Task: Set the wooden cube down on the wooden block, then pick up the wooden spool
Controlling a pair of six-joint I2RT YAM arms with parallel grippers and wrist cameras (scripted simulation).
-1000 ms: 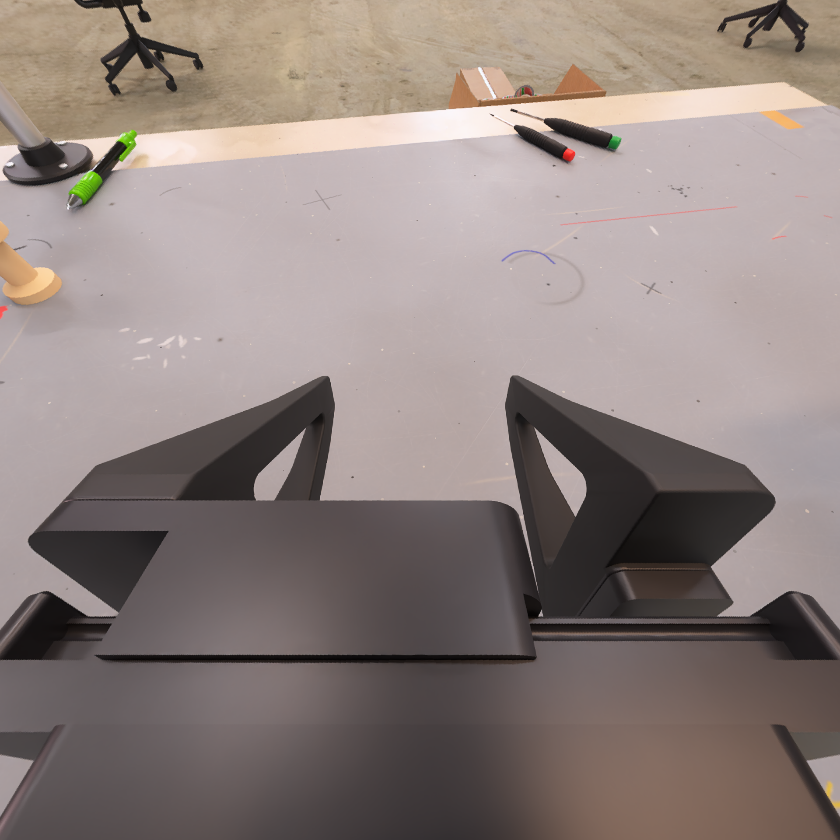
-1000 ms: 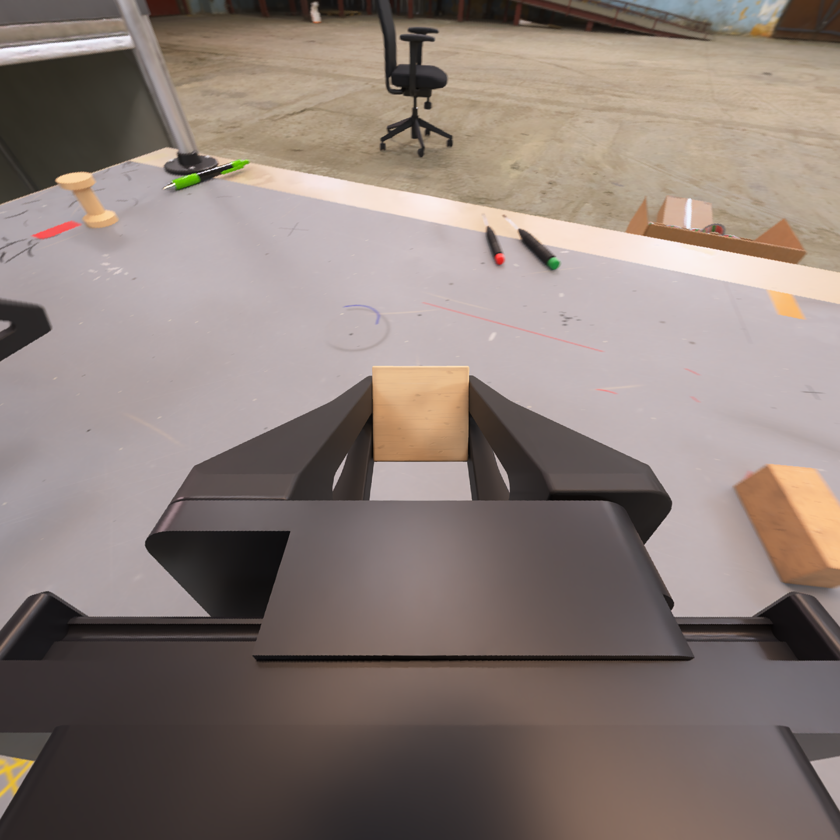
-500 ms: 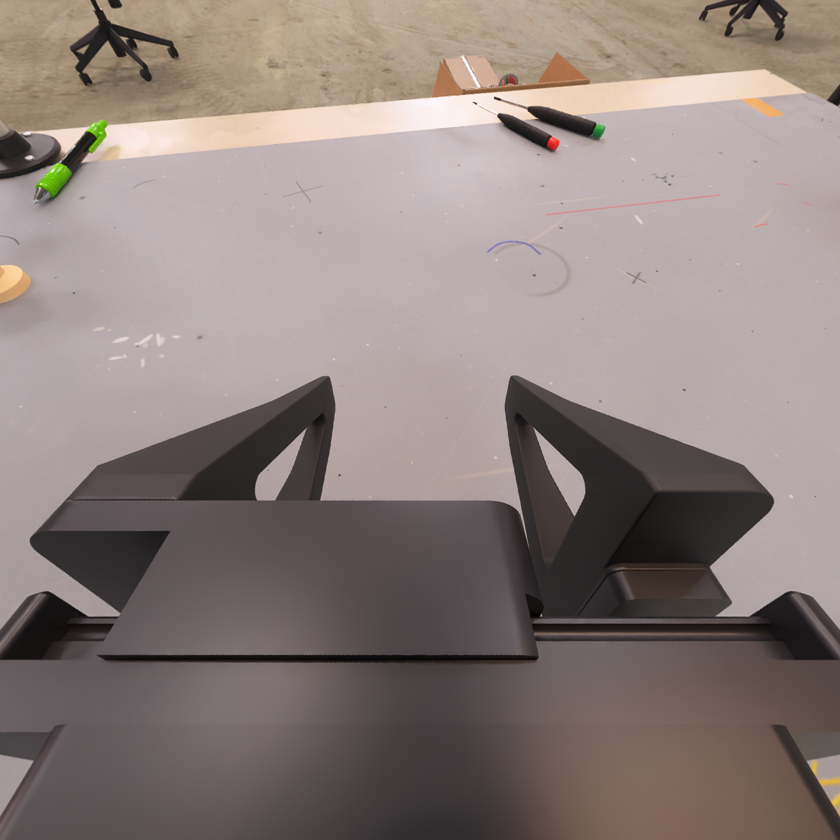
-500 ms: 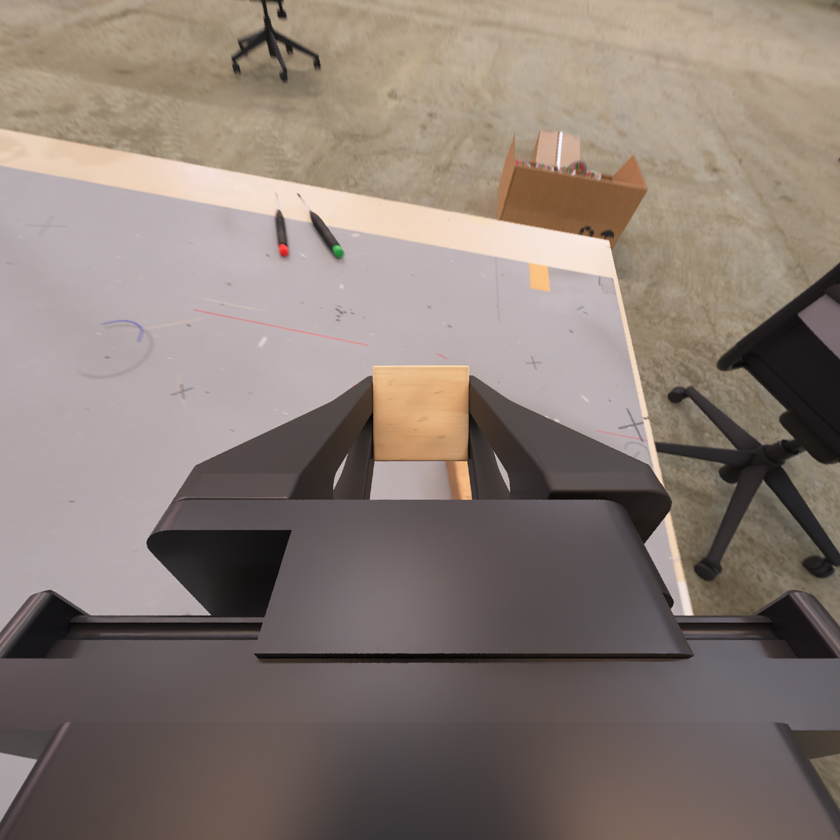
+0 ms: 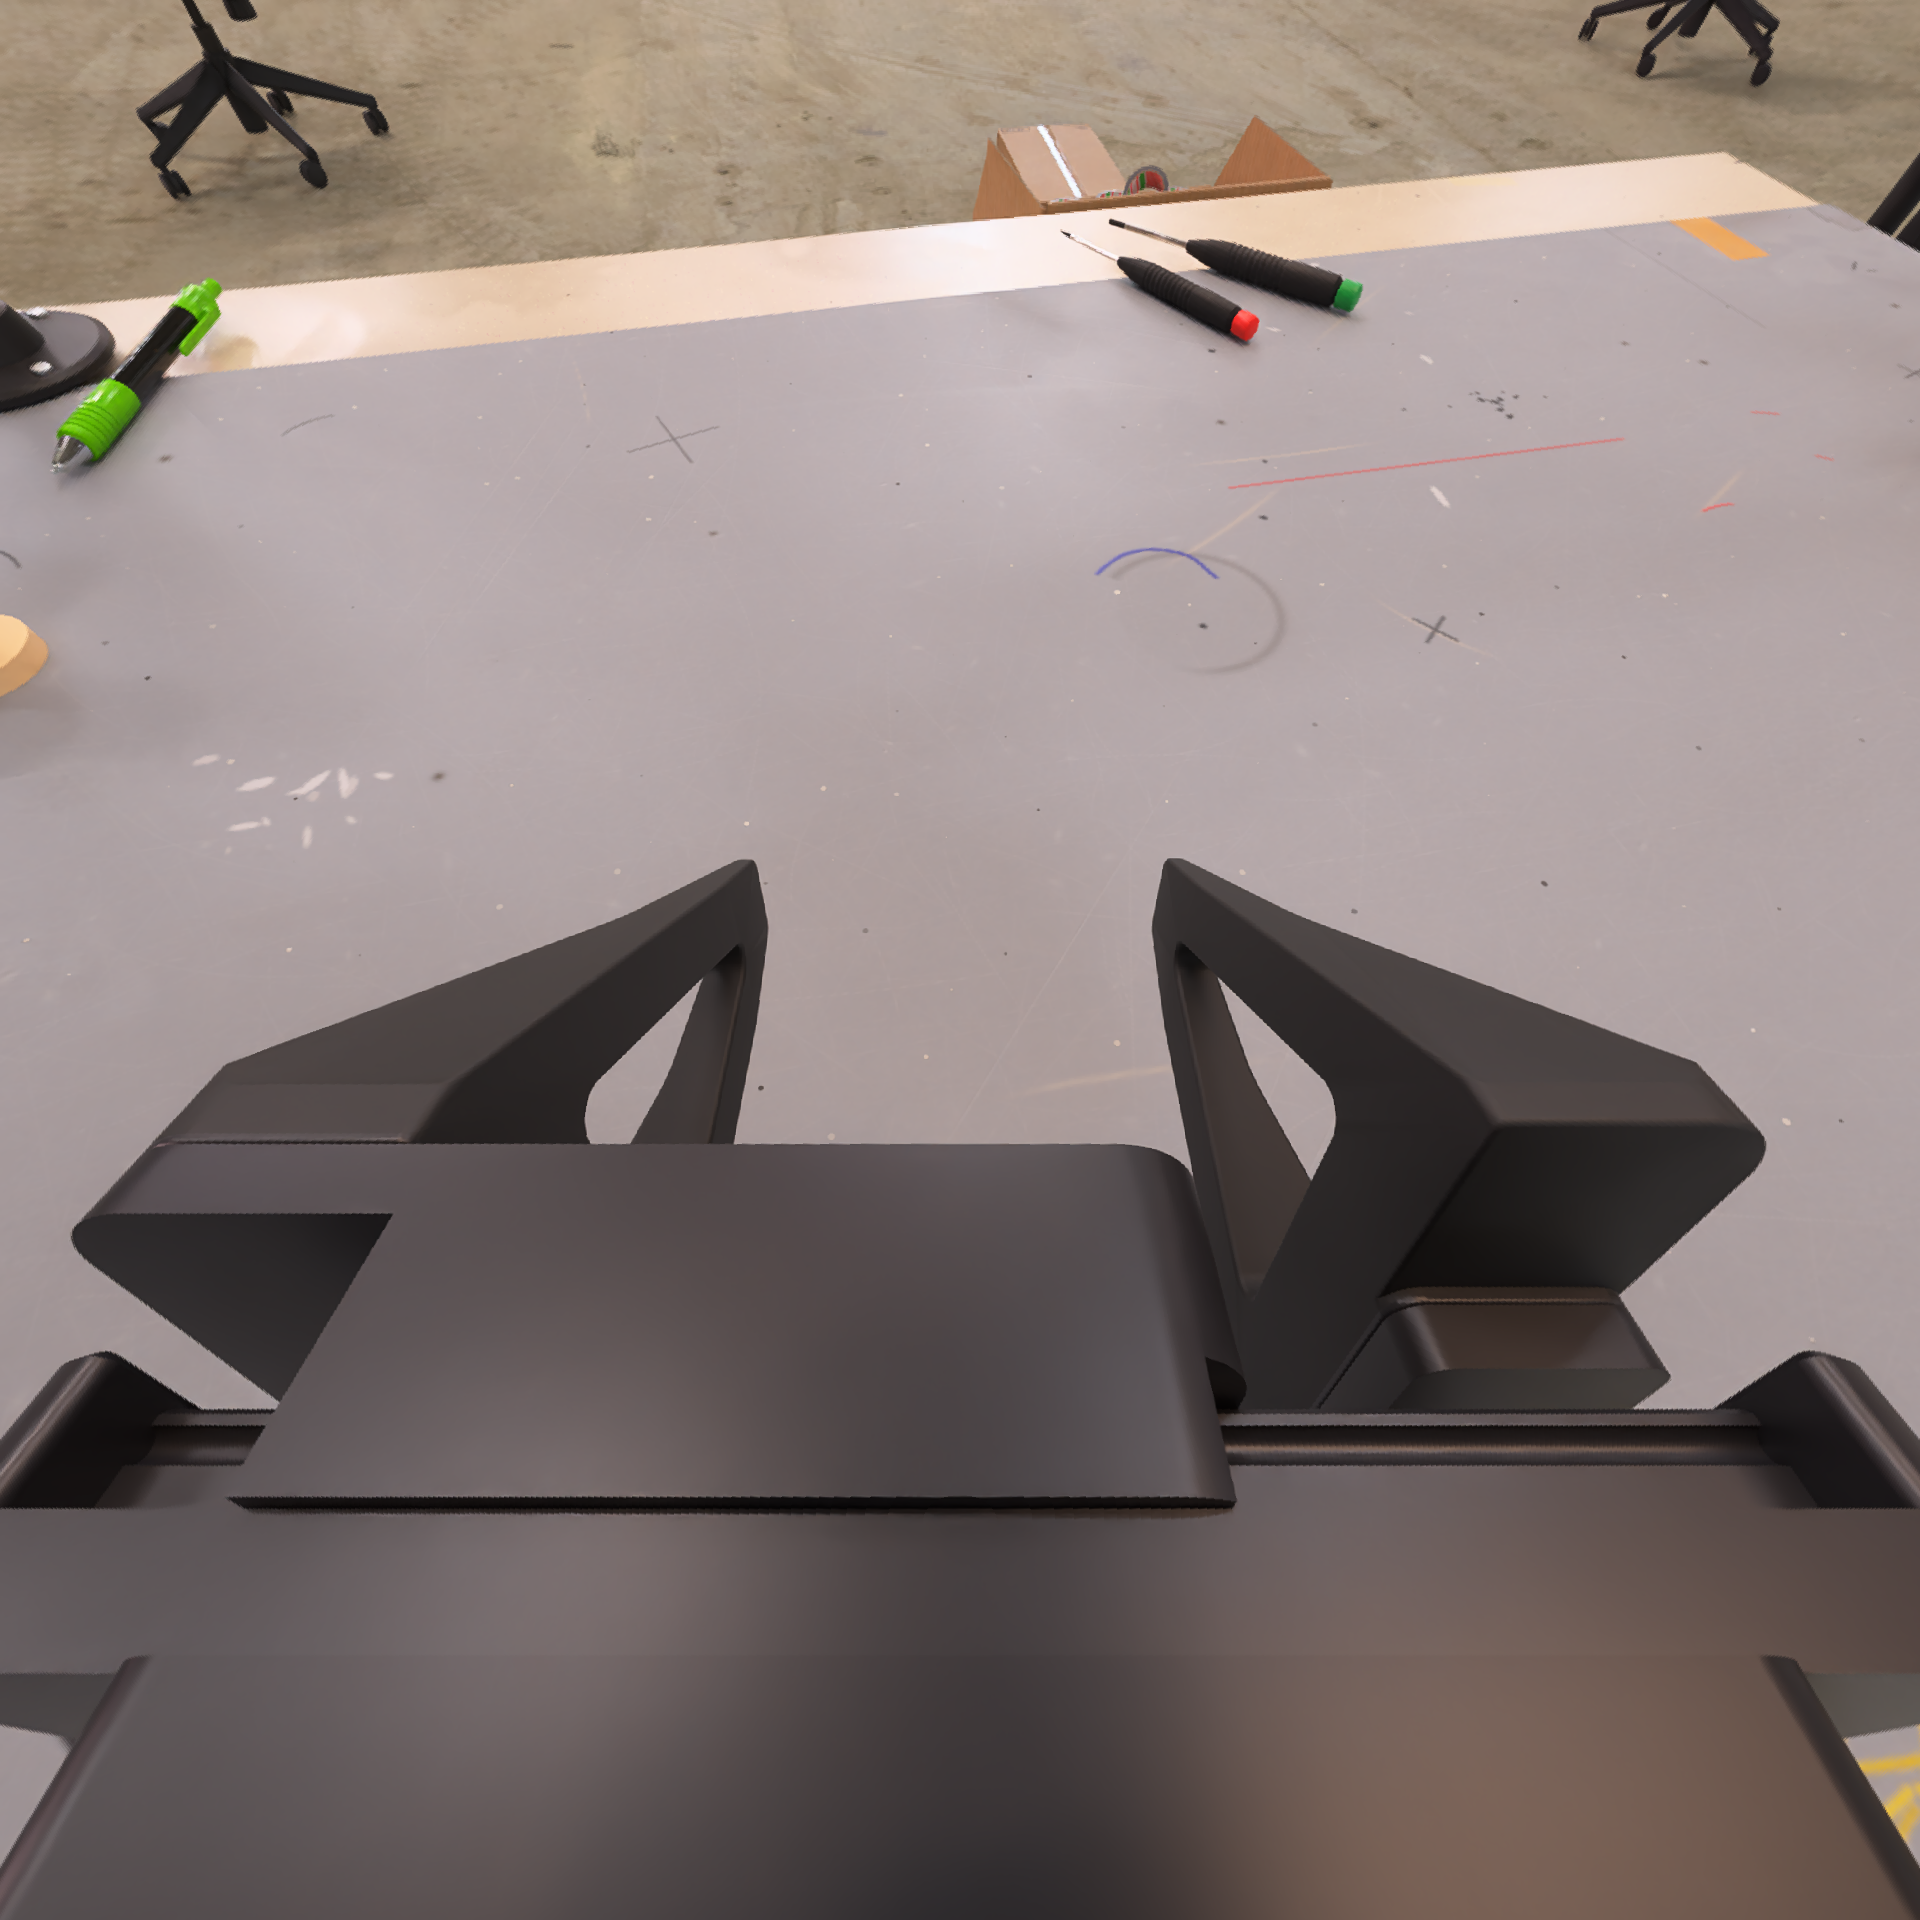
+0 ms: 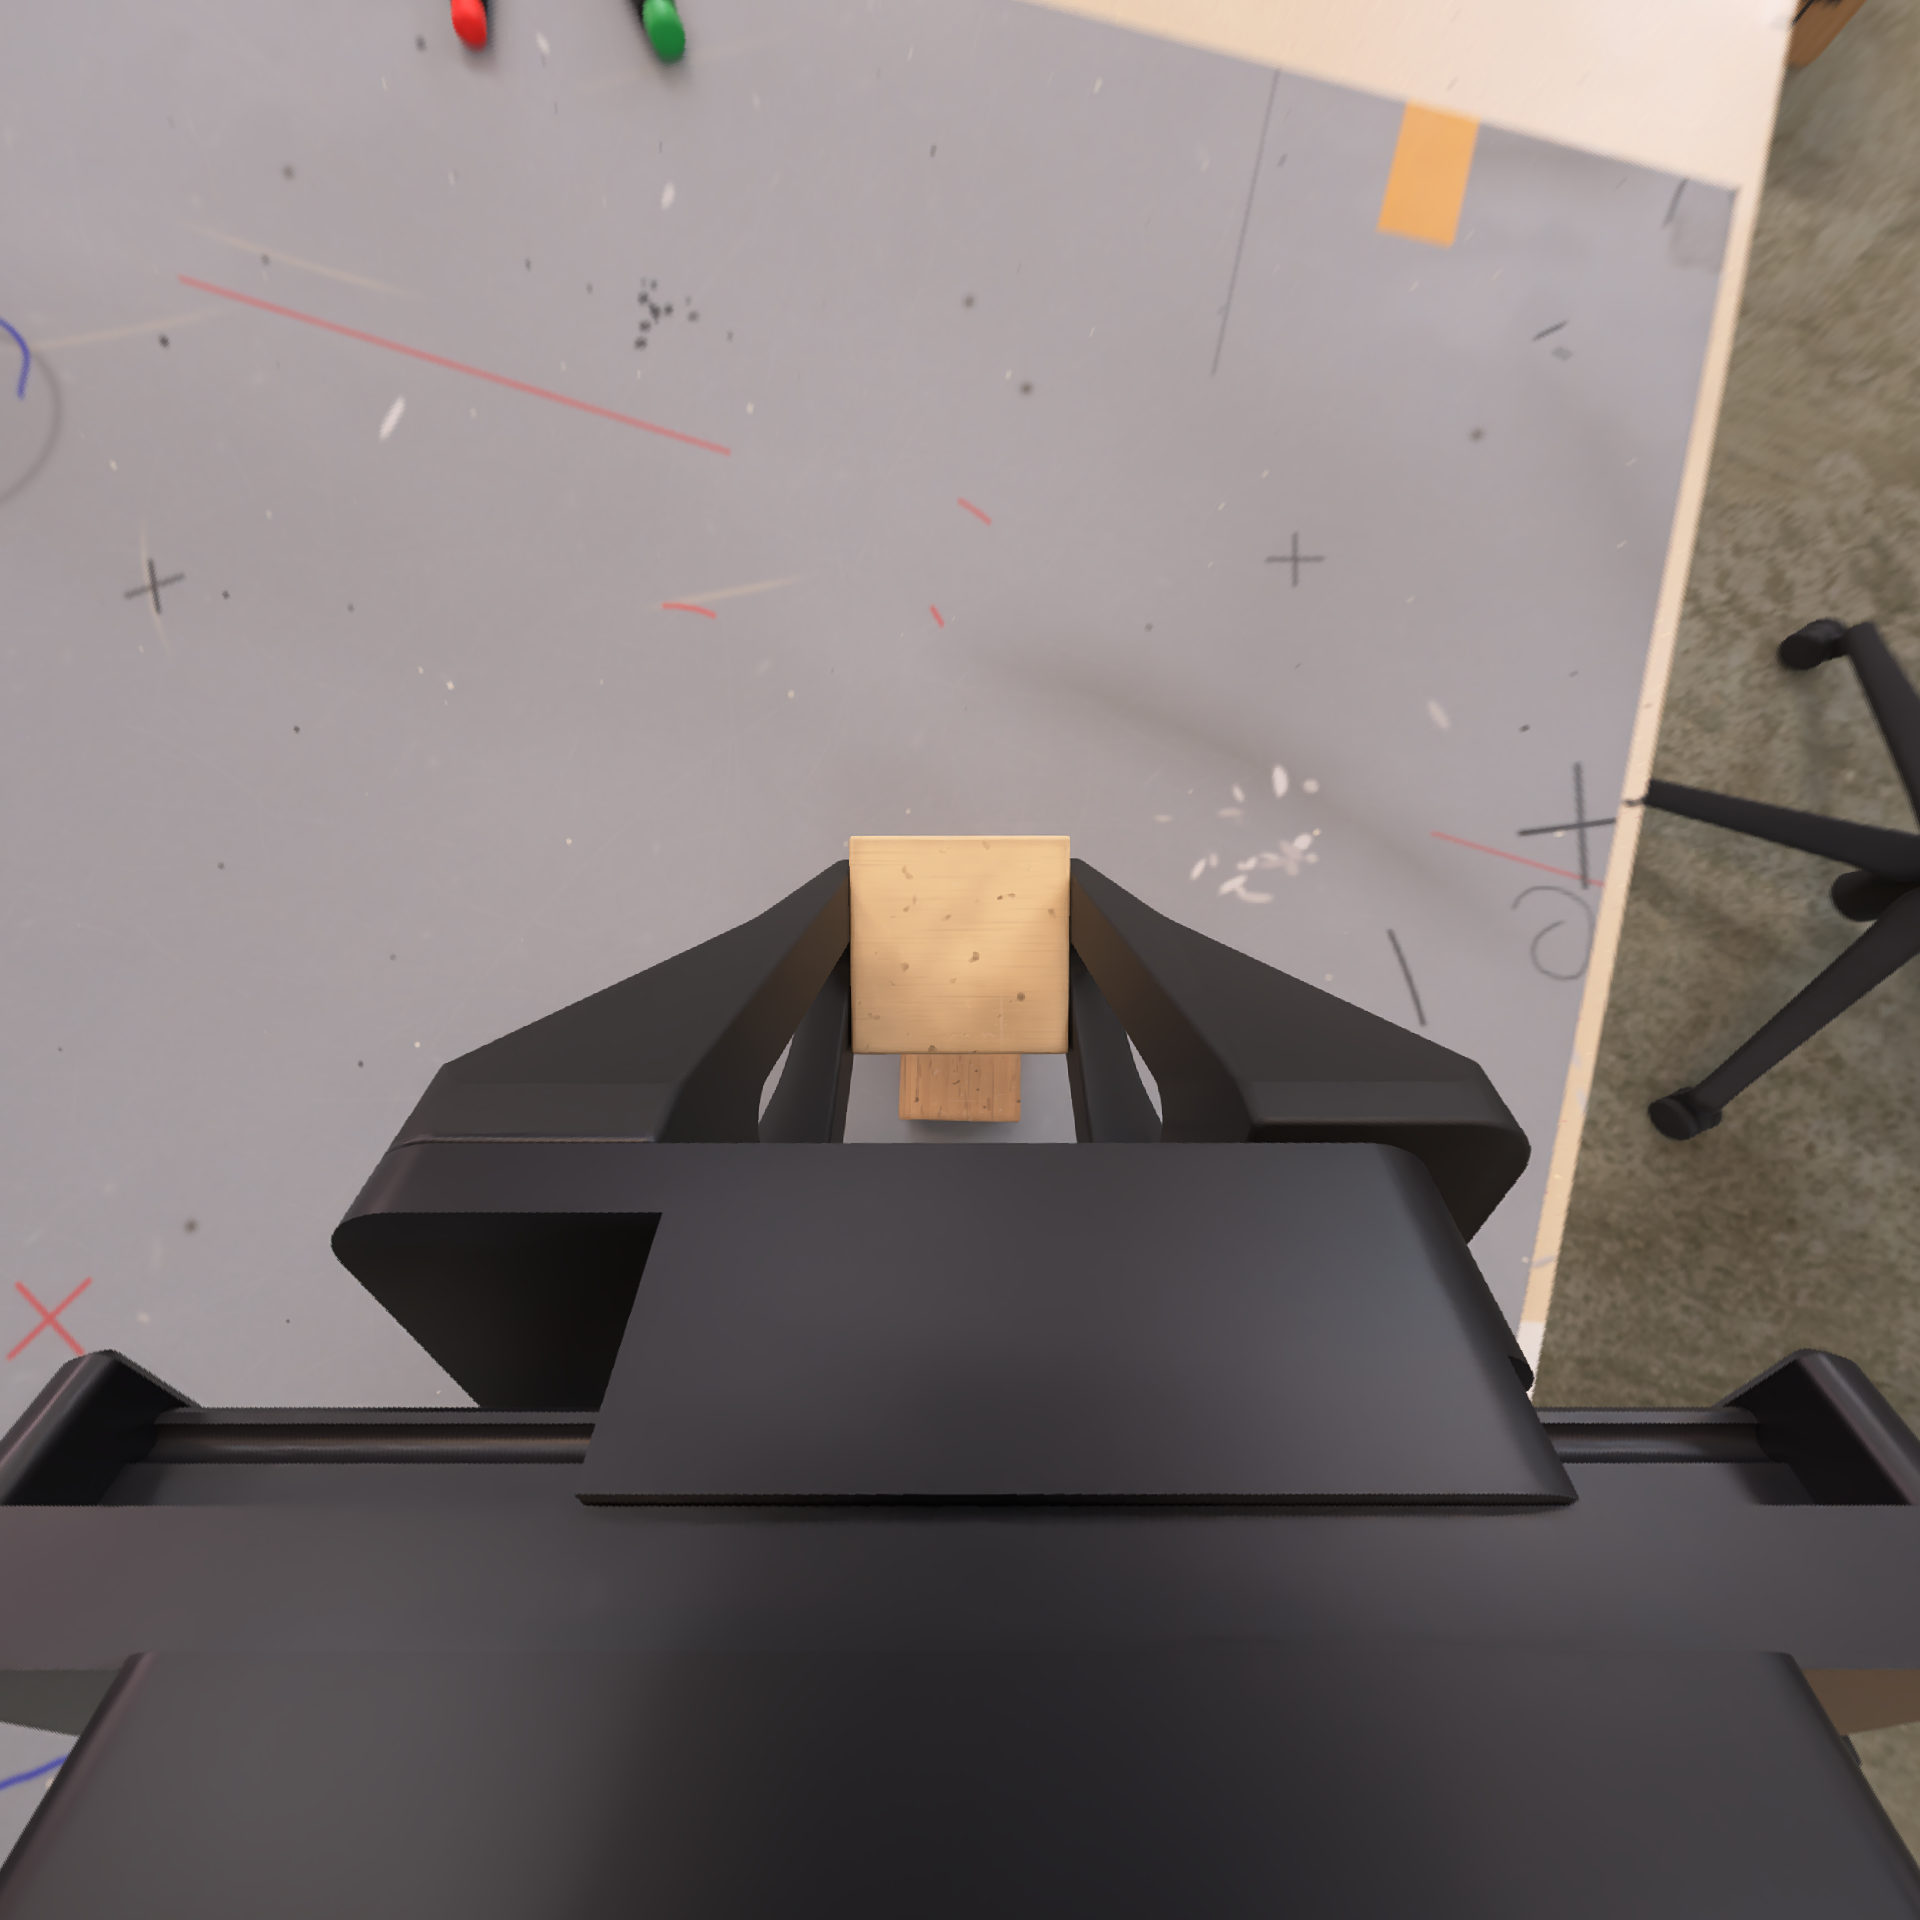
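My right gripper (image 6: 959, 862) is shut on the pale wooden cube (image 6: 958, 943) and holds it above the grey table. Right below the cube, a small part of the darker wooden block (image 6: 958, 1087) shows between the fingers; the rest of the block is hidden by the cube and the gripper. My left gripper (image 5: 958, 883) is open and empty over the grey table. Only a sliver of the wooden spool (image 5: 19, 652) shows at the far left edge of the left wrist view.
A green pen (image 5: 135, 374) and a black round base (image 5: 42, 353) lie at the back left. Two screwdrivers (image 5: 1236, 286) lie near the far edge, their red and green ends in the right wrist view (image 6: 566, 23). The table's right edge (image 6: 1652, 727) is close, with a chair base (image 6: 1808, 883) beyond.
My right gripper swung right and tilted down with the cube, and now hangs over the block near the table's right edge. The left wrist view drifted slightly; the spool slid almost out of frame.
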